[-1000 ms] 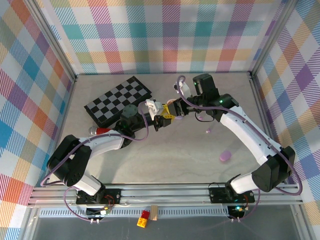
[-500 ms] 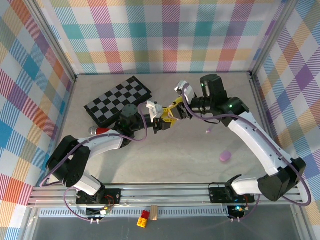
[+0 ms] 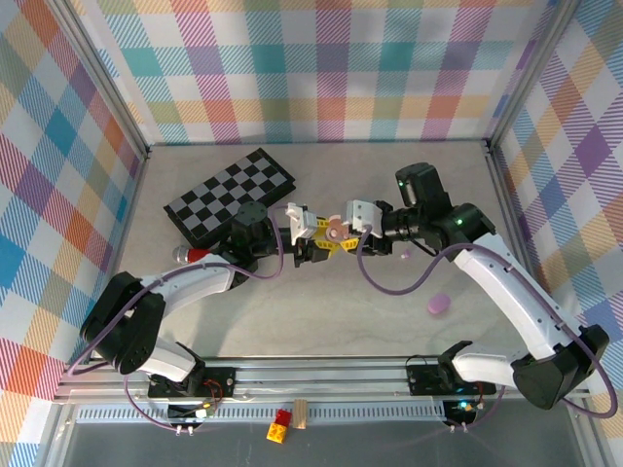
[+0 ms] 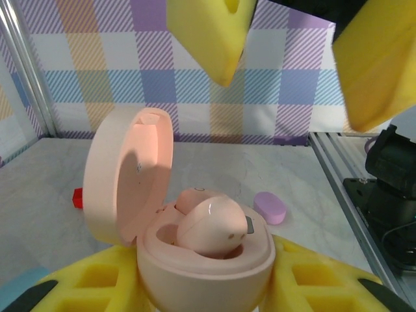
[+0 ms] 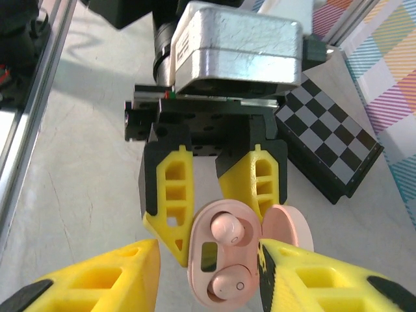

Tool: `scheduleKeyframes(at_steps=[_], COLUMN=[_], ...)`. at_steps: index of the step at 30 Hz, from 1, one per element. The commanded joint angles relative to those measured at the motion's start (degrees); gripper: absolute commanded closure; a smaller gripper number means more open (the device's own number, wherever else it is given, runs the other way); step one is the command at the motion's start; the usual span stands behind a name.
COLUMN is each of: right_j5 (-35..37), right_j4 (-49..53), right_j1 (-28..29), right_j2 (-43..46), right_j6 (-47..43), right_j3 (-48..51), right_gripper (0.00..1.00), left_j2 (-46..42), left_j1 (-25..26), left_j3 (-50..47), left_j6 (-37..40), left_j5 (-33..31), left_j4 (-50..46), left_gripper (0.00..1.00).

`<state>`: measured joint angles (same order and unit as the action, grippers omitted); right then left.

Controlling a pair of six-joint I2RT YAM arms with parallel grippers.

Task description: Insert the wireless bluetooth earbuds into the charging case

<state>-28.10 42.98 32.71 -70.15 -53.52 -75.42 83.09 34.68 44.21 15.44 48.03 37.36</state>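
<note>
My left jaws are clamped on the pink charging case [image 5: 224, 260], holding it up off the desk [image 3: 292, 311] with its lid [image 4: 130, 175] swung open for access. Both earbuds [image 5: 227, 229] lie in its wells. My right jaws hang apart, empty, just above.

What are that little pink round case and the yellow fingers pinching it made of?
The pink round charging case looks like smooth moulded plastic with a satin, slightly glossy finish: soft highlights show on its open lid and on the pink earbud inside. The yellow latticed fingers are probably printed or moulded plastic, possibly rubbery: they look matte, with open cut-outs. Their hardness can't be judged by eye.
</note>
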Motion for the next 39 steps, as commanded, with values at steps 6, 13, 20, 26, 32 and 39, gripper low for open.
scheduleKeyframes(at_steps=[6, 13, 20, 26, 32, 39], right_j5=[2.23, 5.41, 9.87, 13.68, 16.49, 18.39], right_j4=[3.78, 3.58, 3.63, 5.01, 6.65, 7.37], right_j1=[2.24, 4.0, 6.74, 8.48, 9.96, 10.53], right_j2=[-4.38, -6.79, -8.4, -9.39, -9.91, -9.77], right_j6=[-7.79, -7.46, -8.15, -8.93, -9.24, -8.24], right_j3=[-3.18, -4.06, -5.13, -6.1, -7.33, -7.16], right_gripper=[0.61, 0.63, 0.63, 0.64, 0.68, 0.72], left_j2=[-2.54, -2.62, -2.4, -2.54, -2.4, -2.14], left_j1=[-0.53, -0.49, -0.49, -0.49, -0.49, -0.55], left_j3=[2.55, 2.9, 3.96, 4.39, 4.82, 4.83], left_j6=[5.39, 6.53, 6.11, 5.66, 4.87, 3.99], left_j5=[3.82, 4.36, 4.69, 4.97, 5.15, 4.16], left_j4=[-5.01, -6.55, -8.29, -9.01, -8.8, -7.75], left_gripper=[0.64, 0.64, 0.64, 0.64, 0.64, 0.64])
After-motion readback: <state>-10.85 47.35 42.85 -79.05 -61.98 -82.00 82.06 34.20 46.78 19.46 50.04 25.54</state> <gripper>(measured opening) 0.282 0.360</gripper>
